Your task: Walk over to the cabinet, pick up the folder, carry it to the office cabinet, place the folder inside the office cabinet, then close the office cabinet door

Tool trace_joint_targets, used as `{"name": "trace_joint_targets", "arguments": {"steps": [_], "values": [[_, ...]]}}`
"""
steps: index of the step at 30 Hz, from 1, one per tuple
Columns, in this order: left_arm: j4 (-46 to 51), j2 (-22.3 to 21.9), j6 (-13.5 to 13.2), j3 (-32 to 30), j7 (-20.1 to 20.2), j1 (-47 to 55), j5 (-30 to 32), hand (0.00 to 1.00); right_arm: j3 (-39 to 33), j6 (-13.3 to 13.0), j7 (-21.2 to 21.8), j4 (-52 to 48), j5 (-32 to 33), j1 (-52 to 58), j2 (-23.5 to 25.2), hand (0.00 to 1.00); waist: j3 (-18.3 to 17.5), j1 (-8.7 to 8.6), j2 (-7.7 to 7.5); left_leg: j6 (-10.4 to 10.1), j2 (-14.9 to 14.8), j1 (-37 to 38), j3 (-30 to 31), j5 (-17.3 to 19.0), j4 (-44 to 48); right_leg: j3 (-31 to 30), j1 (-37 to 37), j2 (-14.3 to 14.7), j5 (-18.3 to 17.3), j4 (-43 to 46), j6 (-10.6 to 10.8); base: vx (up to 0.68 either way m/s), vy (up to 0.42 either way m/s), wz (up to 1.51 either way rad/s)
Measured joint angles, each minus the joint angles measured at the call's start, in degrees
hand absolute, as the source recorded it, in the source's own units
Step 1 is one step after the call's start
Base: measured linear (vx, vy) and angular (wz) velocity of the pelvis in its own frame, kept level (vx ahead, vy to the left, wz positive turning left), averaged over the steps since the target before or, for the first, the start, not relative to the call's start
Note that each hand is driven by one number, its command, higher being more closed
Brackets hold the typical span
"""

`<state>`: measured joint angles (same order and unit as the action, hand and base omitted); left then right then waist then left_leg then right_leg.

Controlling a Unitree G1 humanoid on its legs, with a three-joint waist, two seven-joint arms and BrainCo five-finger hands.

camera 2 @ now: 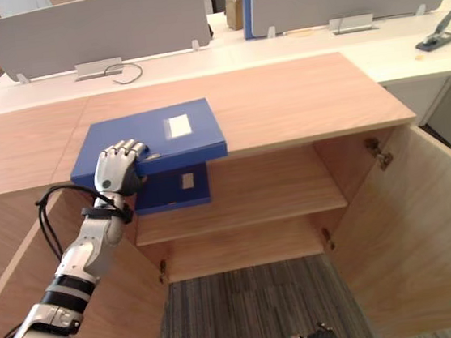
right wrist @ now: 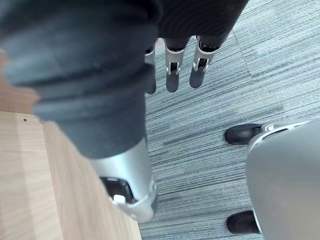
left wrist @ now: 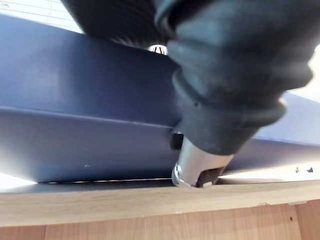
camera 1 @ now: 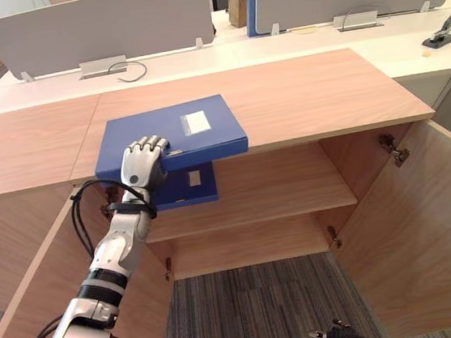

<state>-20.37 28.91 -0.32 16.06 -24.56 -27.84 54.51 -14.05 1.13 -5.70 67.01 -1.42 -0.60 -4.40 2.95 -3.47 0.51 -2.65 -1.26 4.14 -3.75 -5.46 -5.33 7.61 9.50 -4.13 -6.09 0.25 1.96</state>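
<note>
While the fingers of our left hand [camera 1: 143, 164] clamp the near edge of the blue folder [camera 1: 167, 122], which lies flat ahead of them overhanging the counter [camera 1: 323, 93], we judge it stiff, light and slippery, best pinched deep across that edge, and our right hand [right wrist: 172, 75] hangs with fingers loosely apart.

Left robot hand [camera 1: 143, 164] out ahead, fingers curled gripping, right robot hand [right wrist: 171, 70] low, fingers straight

We see a deep blue folder [camera 1: 206, 143] with a white label [camera 1: 197, 122] at centre left, a silver left robot hand [camera 1: 143, 164], a pale wood-grain cabinet [camera 1: 323, 93], grey streaked carpet [camera 1: 258, 312] at bottom, and grey dividers [camera 1: 95, 25] along the top.
</note>
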Motion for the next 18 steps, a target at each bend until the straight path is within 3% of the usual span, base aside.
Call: {"name": "trace_joint_targets", "arguments": {"steps": [7,11,14,18], "values": [[-0.75,-1.70,1.11,-0.24,-0.47,-0.38,1.22,1.00,0.08,0.00,-0.03,0.00,0.00,-0.03,-0.02,0.00,0.02,-0.15,-0.04,-0.01,0.05,0.11,-0.01,0.02,0.01,0.00,0.25,-0.01,0.01,-0.16,-0.01,0.00,0.000,0.00],[13.20,-9.20,2.11,-4.69,-1.31,8.71,-1.69,1.00,0.19,0.06,-0.37,0.02,0.03,0.44,0.00,0.00,0.03,0.16,-0.04,0.19,0.12,0.10,0.04,0.30,-0.02,0.01,0.34,-0.08,0.01,-0.36,-0.01,0.00,0.000,0.00],[27.21,-16.07,-0.94,-5.56,-2.14,17.78,-9.16,1.00,0.38,0.27,-0.93,0.02,0.15,0.86,0.02,0.00,0.03,1.00,-0.06,0.17,0.14,0.09,0.05,0.47,-0.03,0.00,0.45,-0.09,0.00,-0.52,-0.02,0.00,0.000,0.00],[38.04,-20.47,-7.20,-6.89,-1.37,26.59,-28.25,1.00,0.46,0.35,-1.18,0.03,0.44,1.55,0.01,0.00,-0.08,1.67,-0.03,0.14,-0.06,0.31,-0.02,0.46,-0.03,-0.13,0.67,-0.04,-0.05,-0.38,-0.10,0.00,0.000,-0.01]]}}
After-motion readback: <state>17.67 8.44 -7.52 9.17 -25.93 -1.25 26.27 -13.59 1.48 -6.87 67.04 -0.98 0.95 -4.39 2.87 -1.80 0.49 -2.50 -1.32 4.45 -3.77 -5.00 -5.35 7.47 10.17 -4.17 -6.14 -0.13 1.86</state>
